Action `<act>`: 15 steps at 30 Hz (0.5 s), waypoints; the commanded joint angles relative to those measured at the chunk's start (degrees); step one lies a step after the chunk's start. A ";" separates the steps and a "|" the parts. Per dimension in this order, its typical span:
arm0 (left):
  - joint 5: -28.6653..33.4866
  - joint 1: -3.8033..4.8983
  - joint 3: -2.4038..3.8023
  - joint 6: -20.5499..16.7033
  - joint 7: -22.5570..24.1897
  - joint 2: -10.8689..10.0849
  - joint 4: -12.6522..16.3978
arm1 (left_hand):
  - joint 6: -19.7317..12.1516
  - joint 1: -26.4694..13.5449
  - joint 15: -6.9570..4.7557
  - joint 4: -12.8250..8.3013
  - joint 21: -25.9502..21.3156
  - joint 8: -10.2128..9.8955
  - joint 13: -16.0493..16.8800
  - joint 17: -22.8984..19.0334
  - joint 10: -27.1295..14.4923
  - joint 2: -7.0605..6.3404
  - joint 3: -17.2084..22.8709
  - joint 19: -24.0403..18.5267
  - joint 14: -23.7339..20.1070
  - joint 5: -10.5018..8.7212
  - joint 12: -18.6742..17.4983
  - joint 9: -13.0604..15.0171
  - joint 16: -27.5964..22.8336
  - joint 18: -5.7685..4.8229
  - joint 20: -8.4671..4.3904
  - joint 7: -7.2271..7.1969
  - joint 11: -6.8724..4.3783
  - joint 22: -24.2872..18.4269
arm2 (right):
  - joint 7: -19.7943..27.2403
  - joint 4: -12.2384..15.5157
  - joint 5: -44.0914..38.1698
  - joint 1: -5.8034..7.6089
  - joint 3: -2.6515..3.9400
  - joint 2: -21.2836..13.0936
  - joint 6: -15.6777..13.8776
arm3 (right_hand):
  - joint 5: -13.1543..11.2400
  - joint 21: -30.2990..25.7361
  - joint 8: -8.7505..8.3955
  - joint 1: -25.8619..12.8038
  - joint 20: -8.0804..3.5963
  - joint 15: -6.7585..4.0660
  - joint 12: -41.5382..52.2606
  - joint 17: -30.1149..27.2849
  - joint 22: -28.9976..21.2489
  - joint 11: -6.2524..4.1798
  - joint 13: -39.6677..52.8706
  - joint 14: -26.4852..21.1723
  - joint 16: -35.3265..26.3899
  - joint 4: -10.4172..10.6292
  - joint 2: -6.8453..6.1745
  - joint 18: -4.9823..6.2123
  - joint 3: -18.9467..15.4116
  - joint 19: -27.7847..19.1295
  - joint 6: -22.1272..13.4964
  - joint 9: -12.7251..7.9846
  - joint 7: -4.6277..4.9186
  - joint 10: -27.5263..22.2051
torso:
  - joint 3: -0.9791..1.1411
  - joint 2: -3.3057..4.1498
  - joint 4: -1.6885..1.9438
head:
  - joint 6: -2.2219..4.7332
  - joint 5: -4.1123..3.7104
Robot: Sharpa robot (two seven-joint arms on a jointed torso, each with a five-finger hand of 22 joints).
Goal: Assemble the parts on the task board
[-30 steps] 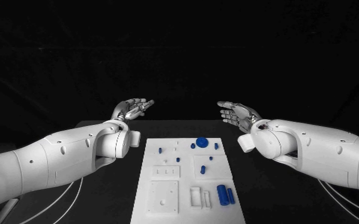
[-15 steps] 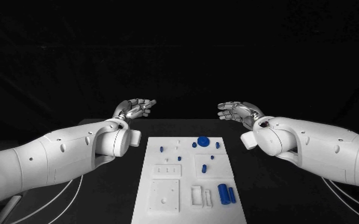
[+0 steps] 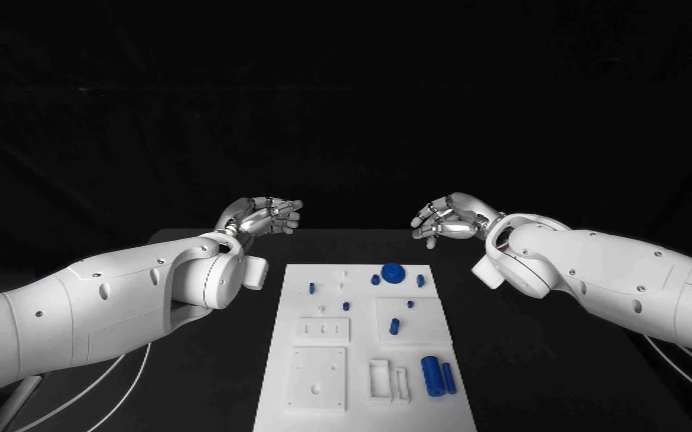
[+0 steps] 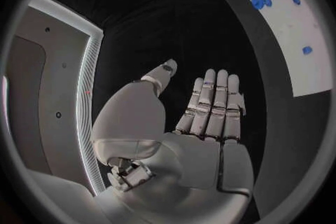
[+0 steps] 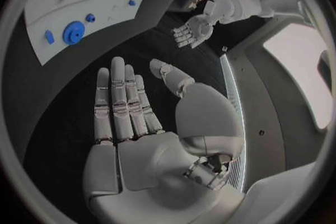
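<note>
- The task board (image 3: 368, 347) is laid lengthwise in the middle of the black worktop (image 3: 519, 372), its far end between the two hands; in both wrist views it is seen beside the hand, apart from it.
- A round blue disc (image 3: 392, 272) is seen near the board's far end, with small blue pegs (image 3: 420, 279) beside it and further small pegs (image 3: 346, 305) scattered on the left half; a short blue pin (image 3: 394, 326) stands in a square recess at mid-board.
- Two larger blue cylinders (image 3: 437, 376) are laid side by side near the board's near right corner, next to white slotted fixtures (image 3: 385, 379).
- The left hand (image 3: 264, 216) is held above the worktop's far left, clear of the board; nothing is held; in the left wrist view the fingers (image 4: 213, 103) are partly curled and lie close together, the thumb set apart.
- The right hand (image 3: 450, 220) is raised over the far right, likewise clear of the board; nothing is held; in the right wrist view its fingers (image 5: 122, 101) are partly curled, side by side.
</note>
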 commanded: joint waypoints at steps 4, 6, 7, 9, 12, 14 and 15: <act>-0.32 0.49 0.41 8.33 -0.20 -2.49 4.40 | 1.47 -0.83 -1.99 -3.35 1.71 -0.16 -0.13 1.07 2.54 1.77 0.41 4.00 4.33 1.03 0.60 -0.45 2.04 1.01 -1.76 1.02 -0.95 0.41 | -3.98 2.16 -22.94 0.72 0.32 -0.03 5.10 | -0.72 -0.13 -1.47 1.55 -2.36 -1.80 -2.08 3.33 -2.11 -0.84 0.18 5.98 1.45 0.05 -0.21 0.33 -0.43 8.17 1.63 -0.38 -0.30 2.12 | 0.18 1.74 0.38 | 0.28 -0.60; -0.32 0.55 0.42 8.88 -0.78 -3.04 5.20 | 1.57 -1.02 -2.03 -3.94 1.73 -0.26 -0.22 1.09 2.70 1.94 0.56 4.13 4.43 1.24 0.56 -0.52 2.01 0.86 -1.94 1.01 -0.99 0.39 | -4.11 2.34 -25.32 0.97 0.33 0.21 4.50 | -0.75 -0.05 -1.71 1.93 -2.82 -2.04 -2.34 4.02 -2.32 -1.07 0.24 6.58 2.05 0.06 -0.30 0.33 -0.49 9.42 1.83 -0.44 -0.33 2.57 | 0.15 2.10 0.56 | 0.45 -0.66; -0.32 0.58 0.44 9.05 -1.02 -3.21 5.48 | 1.59 -1.13 -2.03 -4.05 1.73 -0.28 -0.24 1.10 2.74 2.03 0.59 4.16 4.45 1.28 0.55 -0.54 2.00 0.80 -1.97 1.01 -0.99 0.38 | -4.34 2.43 -26.42 1.02 0.33 0.36 3.95 | -0.79 0.19 -1.72 2.07 -3.02 -2.16 -2.39 4.30 -2.27 -1.18 0.26 7.12 2.49 0.06 -0.32 0.33 -0.52 10.07 1.96 -0.43 -0.36 2.70 | 0.18 2.30 0.62 | 0.55 -0.66; -0.32 0.74 0.46 9.36 -1.04 -3.41 5.79 | 1.65 -1.47 -2.03 -4.35 1.71 -0.35 -0.32 1.11 2.82 2.19 0.66 4.19 4.47 1.35 0.50 -0.59 1.94 0.65 -2.07 1.02 -1.00 0.36 | -4.68 2.42 -30.14 1.14 0.34 0.85 2.88 | -0.94 1.11 -1.55 2.56 -4.05 -2.71 -2.63 5.74 -2.14 -1.65 0.37 8.85 4.51 -0.01 -0.54 0.33 -0.69 12.84 3.06 -0.32 -0.79 3.39 | 0.22 2.83 0.86 | 0.62 -0.77; -0.32 0.97 0.50 9.86 -0.85 -3.91 6.35 | 1.80 -1.97 -2.03 -5.07 1.69 -0.47 -0.48 1.12 2.96 2.36 0.87 4.26 4.50 1.39 0.38 -0.68 1.83 0.40 -2.31 0.99 -1.01 0.34 | -5.71 2.30 -34.90 1.28 0.35 1.91 0.47 | -1.00 1.22 -1.90 2.80 -4.72 -2.91 -3.56 7.40 -2.35 -1.78 0.33 9.16 6.40 0.03 -0.88 0.33 -0.70 14.72 3.92 -0.38 -1.11 3.68 | 0.28 3.39 1.12 | 0.78 -0.83; -0.32 1.05 0.55 10.14 -0.75 -4.24 6.79 | 1.85 -2.23 -2.04 -5.42 1.69 -0.53 -0.56 1.14 3.02 2.43 0.98 4.30 4.53 1.39 0.32 -0.73 1.79 0.28 -2.42 1.00 -1.01 0.33 | -6.50 2.30 -38.13 1.31 0.37 2.41 -0.20 | -1.08 1.94 -2.13 3.18 -5.34 -3.02 -4.12 8.40 -2.04 -1.85 0.23 10.23 7.99 0.04 -1.16 0.33 -0.71 16.43 4.09 -0.44 -1.18 3.45 | 0.32 3.73 1.25 | 0.84 -0.85; -0.32 1.22 0.57 10.28 -0.73 -4.58 7.28 | 1.88 -2.44 -2.06 -5.68 1.68 -0.58 -0.62 1.15 3.06 2.47 1.07 4.33 4.57 1.39 0.28 -0.76 1.76 0.19 -2.49 1.00 -1.01 0.32 | -7.33 2.30 -39.83 1.40 0.38 2.68 -0.57 | -1.62 2.26 -2.29 3.40 -5.69 -3.01 -4.55 9.00 -1.86 -1.79 0.14 10.50 8.90 0.08 -1.51 0.33 -0.60 17.25 4.22 -0.48 -1.20 3.19 | 0.34 4.05 1.40 | 0.93 -0.97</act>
